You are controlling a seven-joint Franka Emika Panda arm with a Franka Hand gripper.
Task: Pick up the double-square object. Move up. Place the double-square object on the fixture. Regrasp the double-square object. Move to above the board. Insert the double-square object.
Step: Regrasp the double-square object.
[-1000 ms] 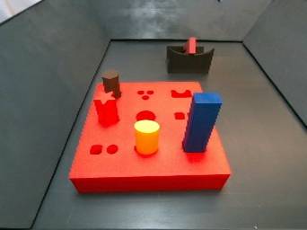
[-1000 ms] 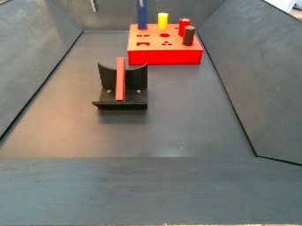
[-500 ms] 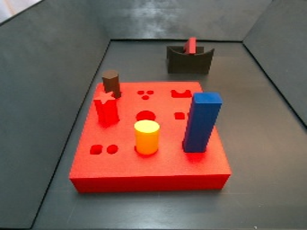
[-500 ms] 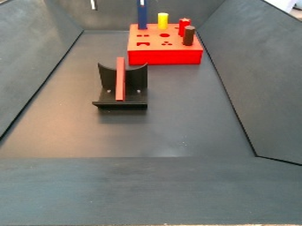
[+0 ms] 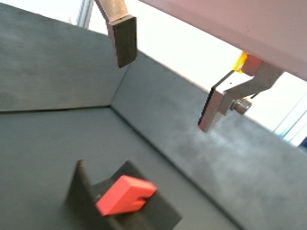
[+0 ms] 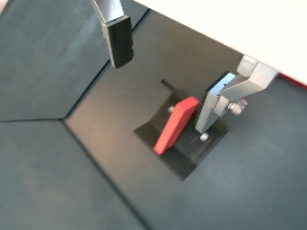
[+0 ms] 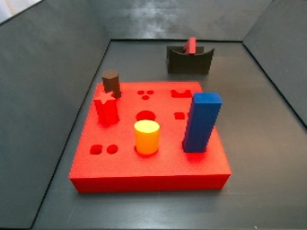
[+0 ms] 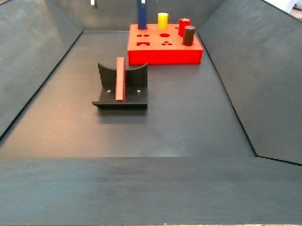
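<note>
The double-square object (image 8: 120,79) is a thin red slab standing on edge in the notch of the dark fixture (image 8: 119,103). Both stand on the floor, away from the board (image 8: 165,57); in a side view the slab (image 7: 191,46) rises from the fixture (image 7: 188,62) behind the board (image 7: 156,171). My gripper (image 6: 162,99) hangs well above the fixture (image 6: 182,162), open, with nothing between its fingers. Both wrist views look down on the slab (image 6: 180,128) (image 5: 124,194), clear of the gripper (image 5: 166,94).
On the board stand a blue block (image 7: 202,121), a yellow cylinder (image 7: 146,137), a red star-shaped peg (image 7: 107,111) and a dark peg (image 7: 111,84). Shaped holes (image 7: 145,92) show in its top. Sloping grey walls (image 8: 48,62) enclose the floor.
</note>
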